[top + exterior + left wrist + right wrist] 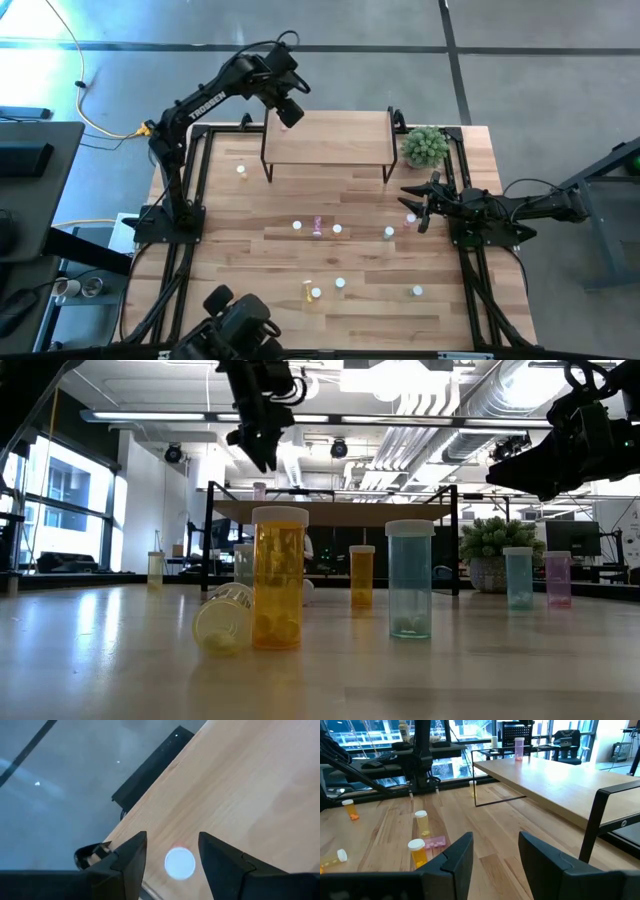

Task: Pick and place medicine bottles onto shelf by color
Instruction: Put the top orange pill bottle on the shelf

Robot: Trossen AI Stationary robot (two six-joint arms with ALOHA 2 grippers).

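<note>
Standing upright on the small light-wood shelf on black legs [250, 780]: one tiny translucent pink medicine bottle with a white cap [180, 863], close to the board's corner, at the upper centre-left of the overhead picture. Just beneath the left gripper [172, 837], fingers [131, 857] released and parted, with bare wood showing on both sides of the cap, so no grasp on it. Judged as the let-go stage of a placement. To finish well: lift straight up, keep the fingers spread, no sideways drift until well clear of the cap, since a nudge this near the edge could tip the bottle off the board. Leave the pinks grouped at this end, with room alongside for more of the same colour. Lower down in the overhead picture, on the large wooden tabletop [250, 260]: the remaining bottles [340, 283] scattered well apart, most upright, a pink one [318, 226] lying on its side near the middle. At the right of that picture, the right gripper [495, 842] hovering well above the table, claw spread and empty, near another pink bottle [410, 218] and just below the green potted plant [425, 146]. Worth approaching that one from above, centred on the cap.
</note>
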